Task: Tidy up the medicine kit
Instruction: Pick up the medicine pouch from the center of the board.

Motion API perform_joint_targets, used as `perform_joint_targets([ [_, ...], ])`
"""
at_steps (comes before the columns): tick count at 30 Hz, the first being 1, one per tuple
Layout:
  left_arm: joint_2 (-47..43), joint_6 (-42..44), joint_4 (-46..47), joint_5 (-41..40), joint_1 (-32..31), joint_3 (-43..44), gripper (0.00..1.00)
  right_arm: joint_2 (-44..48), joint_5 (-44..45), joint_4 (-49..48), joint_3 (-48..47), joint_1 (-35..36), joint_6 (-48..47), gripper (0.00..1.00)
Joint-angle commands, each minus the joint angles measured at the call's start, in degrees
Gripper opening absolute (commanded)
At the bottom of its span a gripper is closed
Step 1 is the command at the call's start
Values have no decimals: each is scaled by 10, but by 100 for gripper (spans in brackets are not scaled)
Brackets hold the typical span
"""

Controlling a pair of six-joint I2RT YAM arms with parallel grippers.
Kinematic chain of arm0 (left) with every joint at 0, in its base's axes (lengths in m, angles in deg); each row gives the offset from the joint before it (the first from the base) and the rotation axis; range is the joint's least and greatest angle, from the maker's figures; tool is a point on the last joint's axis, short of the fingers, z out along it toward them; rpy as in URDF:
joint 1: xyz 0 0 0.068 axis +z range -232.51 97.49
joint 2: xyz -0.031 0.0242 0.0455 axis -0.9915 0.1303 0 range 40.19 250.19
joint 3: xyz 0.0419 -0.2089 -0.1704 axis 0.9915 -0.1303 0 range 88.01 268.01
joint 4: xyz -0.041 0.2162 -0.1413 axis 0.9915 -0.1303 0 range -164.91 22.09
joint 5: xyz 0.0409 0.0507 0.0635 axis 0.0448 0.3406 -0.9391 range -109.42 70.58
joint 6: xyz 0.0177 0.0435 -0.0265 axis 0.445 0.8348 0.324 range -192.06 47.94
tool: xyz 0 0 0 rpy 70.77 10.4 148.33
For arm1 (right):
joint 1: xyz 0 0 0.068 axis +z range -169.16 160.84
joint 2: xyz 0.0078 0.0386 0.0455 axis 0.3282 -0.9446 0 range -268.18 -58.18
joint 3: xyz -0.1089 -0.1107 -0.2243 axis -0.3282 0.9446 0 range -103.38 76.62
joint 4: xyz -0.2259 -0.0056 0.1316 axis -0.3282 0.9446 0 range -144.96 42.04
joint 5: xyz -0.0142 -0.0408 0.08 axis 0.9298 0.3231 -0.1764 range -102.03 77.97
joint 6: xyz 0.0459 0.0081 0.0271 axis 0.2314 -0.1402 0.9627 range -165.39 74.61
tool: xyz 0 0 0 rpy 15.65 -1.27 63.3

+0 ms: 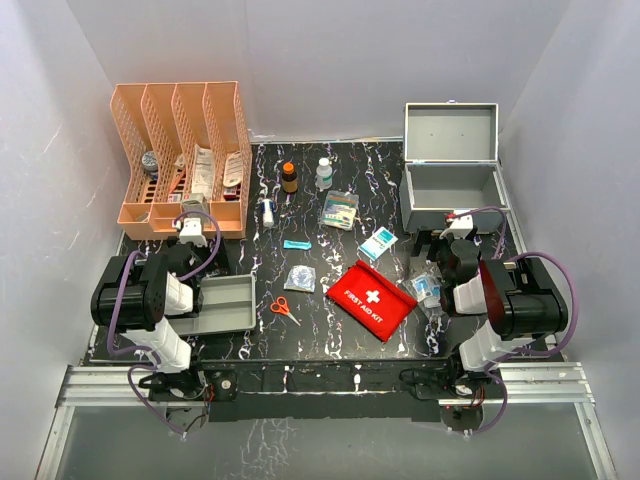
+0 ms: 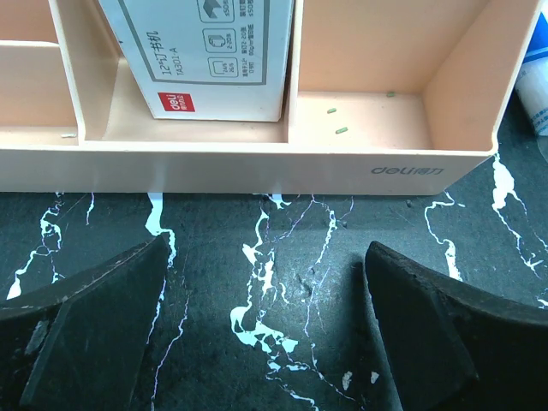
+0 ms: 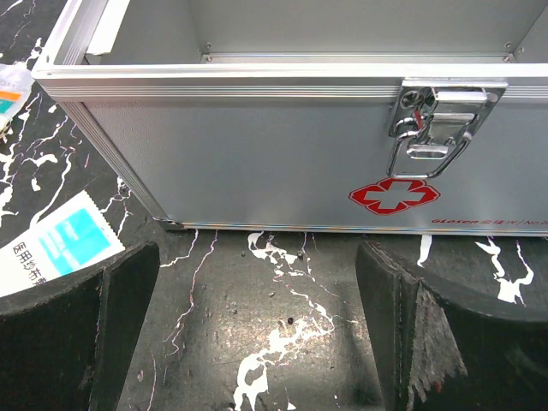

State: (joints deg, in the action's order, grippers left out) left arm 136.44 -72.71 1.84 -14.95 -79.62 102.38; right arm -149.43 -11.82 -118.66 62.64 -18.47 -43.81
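Observation:
The open silver medicine case (image 1: pixel 452 185) stands at the back right. Loose on the black marble table are a red first aid pouch (image 1: pixel 371 298), orange scissors (image 1: pixel 284 307), a brown bottle (image 1: pixel 289 177), a white bottle (image 1: pixel 324 173), a small box (image 1: pixel 377 245) and flat packets (image 1: pixel 340 210). My left gripper (image 1: pixel 195 232) is open and empty just in front of the orange organizer (image 2: pixel 257 167); it shows in the left wrist view (image 2: pixel 265 325). My right gripper (image 1: pixel 455 225) is open and empty facing the case front (image 3: pixel 257 145); it shows in the right wrist view (image 3: pixel 257 325).
A grey tray (image 1: pixel 222 305) lies by the left arm. The orange organizer (image 1: pixel 185 155) holds a white box (image 2: pixel 205 51) and other items. Several packets (image 1: pixel 427 285) lie by the right arm, one beside the case (image 3: pixel 56 244). The case latch (image 3: pixel 432 128) hangs open.

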Motion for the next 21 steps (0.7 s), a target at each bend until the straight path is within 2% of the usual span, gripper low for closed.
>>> perform_joint_targets([
  [1, -2, -2, 12, 0, 2, 10, 99, 1, 2, -45, -2, -1, -5, 98],
  [8, -6, 0, 15, 8, 3, 8, 99, 9, 27, -40, -1, -1, 1, 98],
  [11, -27, 7, -21, 20, 2, 14, 99, 28, 53, -18, -7, -1, 14, 98],
  [15, -87, 14, -133, 28, 2, 43, 99, 72, 52, 11, -1, -1, 11, 98],
  [21, -212, 43, -380, 20, 3, 99, 99, 209, 28, 236, -20, -1, -4, 98],
])
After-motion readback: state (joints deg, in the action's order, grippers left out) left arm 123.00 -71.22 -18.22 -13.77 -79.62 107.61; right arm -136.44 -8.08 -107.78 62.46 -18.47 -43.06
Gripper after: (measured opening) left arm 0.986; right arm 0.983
